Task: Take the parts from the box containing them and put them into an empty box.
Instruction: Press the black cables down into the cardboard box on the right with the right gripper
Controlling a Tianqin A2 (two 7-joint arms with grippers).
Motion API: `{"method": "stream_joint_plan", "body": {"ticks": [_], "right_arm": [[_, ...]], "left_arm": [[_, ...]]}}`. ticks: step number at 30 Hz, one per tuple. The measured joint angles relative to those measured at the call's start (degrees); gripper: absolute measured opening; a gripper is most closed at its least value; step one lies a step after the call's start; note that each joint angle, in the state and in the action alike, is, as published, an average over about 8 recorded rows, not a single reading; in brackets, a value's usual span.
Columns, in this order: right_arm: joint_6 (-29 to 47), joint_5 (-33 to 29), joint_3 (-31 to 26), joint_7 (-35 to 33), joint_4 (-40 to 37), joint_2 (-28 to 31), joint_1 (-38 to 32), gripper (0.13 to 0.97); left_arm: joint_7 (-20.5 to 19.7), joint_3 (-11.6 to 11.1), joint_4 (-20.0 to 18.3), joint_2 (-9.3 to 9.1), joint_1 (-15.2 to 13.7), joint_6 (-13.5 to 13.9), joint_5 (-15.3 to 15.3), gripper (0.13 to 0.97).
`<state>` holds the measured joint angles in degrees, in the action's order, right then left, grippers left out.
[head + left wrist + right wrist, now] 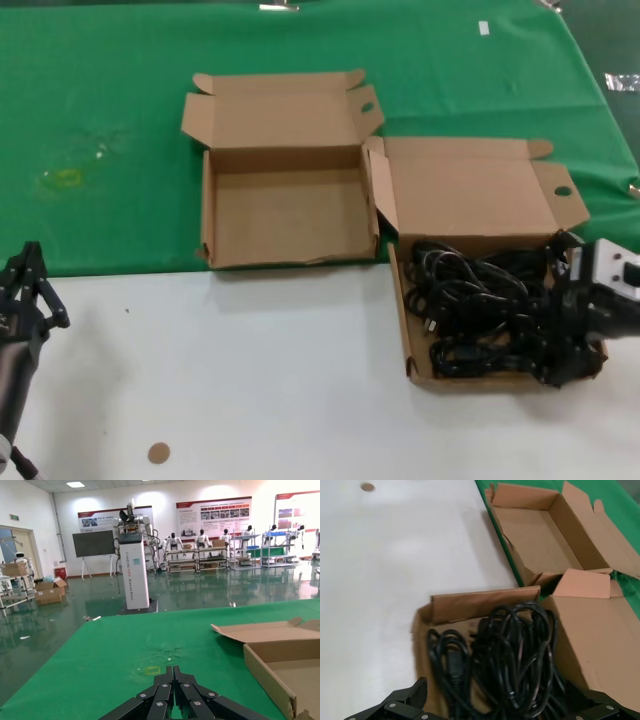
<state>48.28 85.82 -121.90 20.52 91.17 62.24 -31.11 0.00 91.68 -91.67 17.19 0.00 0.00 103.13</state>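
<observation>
Over the full box (412, 345), the right gripper (572, 335), jaws spread, meets limp, tangle-prone cords (470, 310); grasp a bundled coil.

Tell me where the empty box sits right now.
In the head view, the empty box sits open at centre on the green cloth's near edge, just left of the box of cords.
</observation>
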Motion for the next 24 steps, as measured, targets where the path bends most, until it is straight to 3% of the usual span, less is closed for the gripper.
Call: {"method": "stream_joint_plan", "body": {"ticks": [10, 19, 24], "right_arm": [[4.61, -8.21, 1.02, -1.22, -6.48, -8.54, -5.15, 0.964], [6.8, -11.41, 2.32, -2.52, -9.78, -11.5, -6.04, 0.908], [7.36, -12.25, 3.23, -3.46, -11.61, -12.49, -6.11, 0.828]], "left_arm": [[0.0, 0.0, 0.0, 0.0, 0.0, 0.0, 0.0, 0.152], [0.0, 0.0, 0.0, 0.0, 0.0, 0.0, -0.01, 0.152], [0.0, 0.0, 0.0, 0.0, 0.0, 0.0, 0.0, 0.152]]}}
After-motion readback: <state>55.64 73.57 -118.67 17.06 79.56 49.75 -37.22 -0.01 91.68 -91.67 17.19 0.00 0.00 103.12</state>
